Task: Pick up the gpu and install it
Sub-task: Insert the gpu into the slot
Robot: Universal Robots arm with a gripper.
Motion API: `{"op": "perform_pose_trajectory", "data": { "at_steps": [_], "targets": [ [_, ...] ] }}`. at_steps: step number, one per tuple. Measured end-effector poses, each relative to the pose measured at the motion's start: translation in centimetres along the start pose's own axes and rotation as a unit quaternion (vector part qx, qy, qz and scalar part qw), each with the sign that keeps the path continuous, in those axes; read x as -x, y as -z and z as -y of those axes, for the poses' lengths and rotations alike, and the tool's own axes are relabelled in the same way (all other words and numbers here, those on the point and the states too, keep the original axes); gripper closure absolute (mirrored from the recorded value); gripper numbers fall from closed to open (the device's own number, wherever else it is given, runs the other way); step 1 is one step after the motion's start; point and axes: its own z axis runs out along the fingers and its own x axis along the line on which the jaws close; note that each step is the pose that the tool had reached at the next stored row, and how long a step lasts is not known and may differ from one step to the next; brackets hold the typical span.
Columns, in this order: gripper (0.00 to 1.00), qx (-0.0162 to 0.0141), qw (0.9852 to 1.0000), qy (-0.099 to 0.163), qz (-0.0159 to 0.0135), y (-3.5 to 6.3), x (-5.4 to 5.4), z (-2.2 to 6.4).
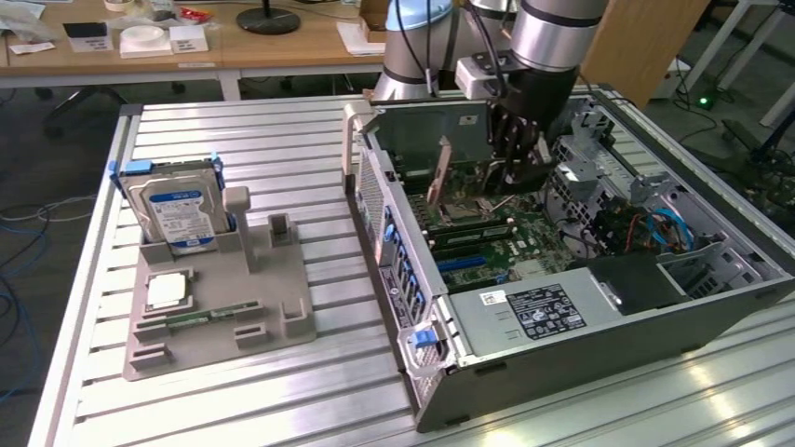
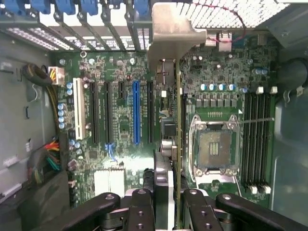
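From the exterior view you see the arm reaching down into the open computer case (image 1: 695, 307), with the gripper (image 1: 512, 158) low over the motherboard (image 1: 497, 237). The gpu (image 1: 438, 182) hangs from it as a tilted brown-edged card, at about 9 o'clock from the gripper's black body. That view also gives you the grey fixture tray (image 1: 289, 317) on the table at 9 o'clock from the case, holding the hard drive (image 1: 174, 212) upright and a memory stick (image 1: 211, 317) lying flat.

The wrist view gives you what the outside camera cannot: the fingers (image 2: 161, 180) are pinched on the gpu (image 2: 178, 144), which you see edge-on as a thin green line ending in its pale metal bracket (image 2: 173, 38). The card stands between the black expansion slots (image 2: 150, 113) and the CPU socket (image 2: 215, 144), well apart from the blue slot (image 2: 135, 113). You cannot tell whether its lower edge touches a slot.
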Motion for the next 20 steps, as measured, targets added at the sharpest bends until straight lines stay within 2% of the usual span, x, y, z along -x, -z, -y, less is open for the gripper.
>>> {"op": "perform_pose_trajectory", "data": {
  "at_steps": [1, 4, 5, 9, 15, 20],
  "targets": [
    [0.72, -0.0011, 1.0000, 0.000, 0.0000, -0.12, 0.0, -0.15],
    [0.72, -0.0102, 0.9999, 0.001, 0.0002, -0.36, 0.0, -0.40],
    [0.72, -0.0124, 0.9999, 0.001, 0.0003, -0.48, 0.0, -0.44],
    [0.72, -0.0126, 0.9999, 0.001, 0.0002, -0.86, -0.2, -0.47],
    [0.72, -0.0126, 0.9999, 0.001, 0.0003, -1.10, -1.4, -0.51],
    [0.72, -0.0126, 0.9999, 0.001, 0.0003, -1.43, -1.8, -1.03]
  ]
}}
